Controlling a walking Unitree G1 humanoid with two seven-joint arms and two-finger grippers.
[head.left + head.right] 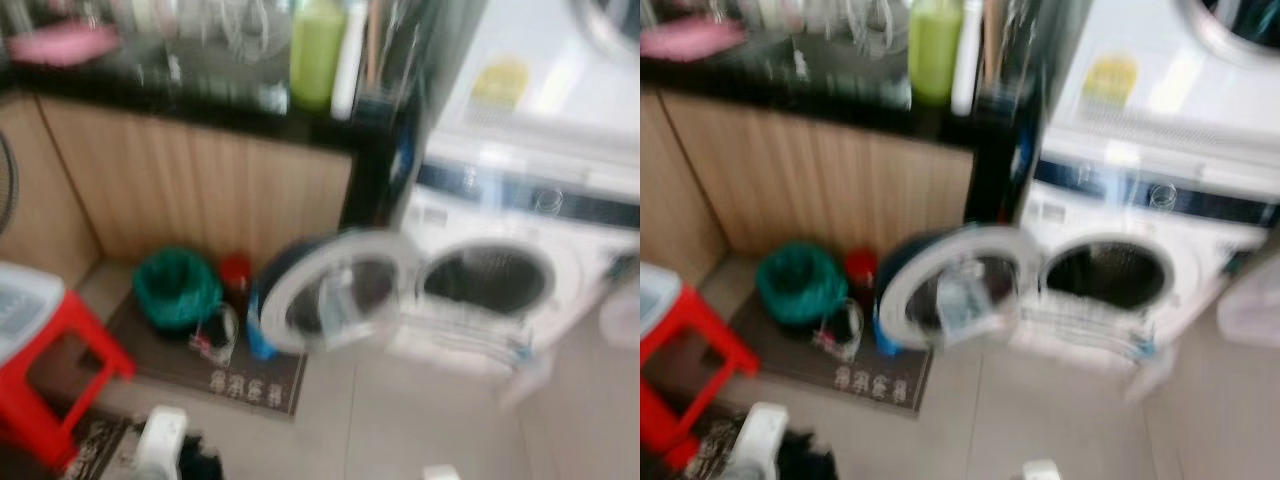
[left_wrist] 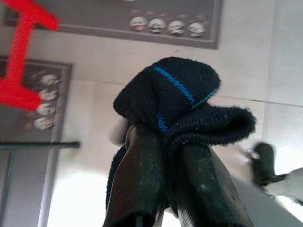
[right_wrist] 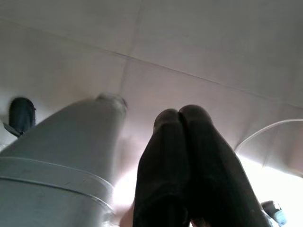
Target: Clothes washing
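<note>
At 1 o'clock the washer stands open; my left gripper grips a dark sock, right gripper pinched empty. Loading still left.

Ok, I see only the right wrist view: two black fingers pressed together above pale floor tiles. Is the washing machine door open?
Observer: Yes. The round door of the white front-loading washing machine stands swung open, and the dark drum shows.
Operator: Does the left tool hold something?
Observer: Yes. The left tool is shut on a dark navy knitted sock with a blue stripe.
Operator: Is anything standing near the machine?
Observer: A green plastic basket and a red plastic stool stand on the floor to the machine's left, beside the wooden cabinet.
</note>
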